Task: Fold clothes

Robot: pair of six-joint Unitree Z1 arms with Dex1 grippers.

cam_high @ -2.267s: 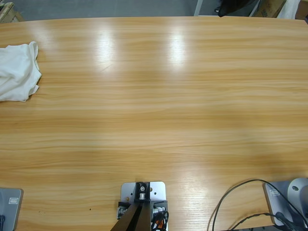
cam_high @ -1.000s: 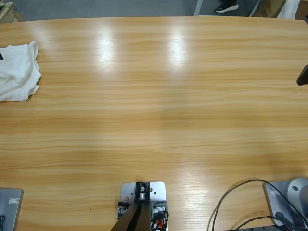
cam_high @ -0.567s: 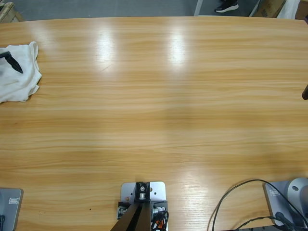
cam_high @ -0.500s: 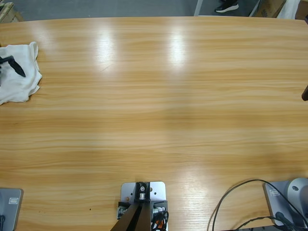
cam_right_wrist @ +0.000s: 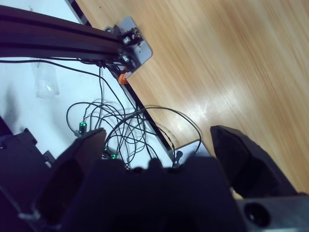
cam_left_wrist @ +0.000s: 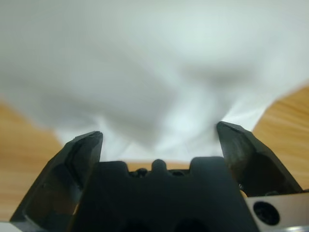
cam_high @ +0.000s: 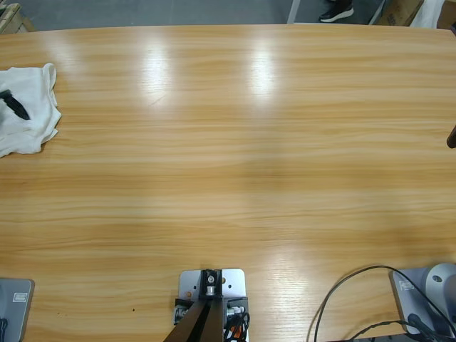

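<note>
The clothes, a crumpled white T-shirt point(cam_high: 32, 107), lie bunched at the table's far left edge. A black jaw tip of my left gripper point(cam_high: 14, 104) shows over the shirt. In the left wrist view the white cloth point(cam_left_wrist: 154, 67) fills most of the picture, and my left gripper point(cam_left_wrist: 159, 140) hangs open close above it with nothing between its jaws. My right gripper point(cam_right_wrist: 154, 145) is open and holds nothing, looking down past the table's near edge. Only a dark tip point(cam_high: 452, 137) of it shows at the high view's right edge.
The wooden table point(cam_high: 242, 171) stretches bare across the middle and right. Black cables point(cam_high: 356, 299) loop at its front right corner, and a tangle of cables point(cam_right_wrist: 111, 125) lies below the table's edge. A shoe point(cam_high: 335, 11) shows on the floor beyond the far edge.
The left gripper's jaw tip came in from the left over the shirt, then drew back slightly leftward. The right gripper's tip appeared at the right edge and dropped lower along it.
</note>
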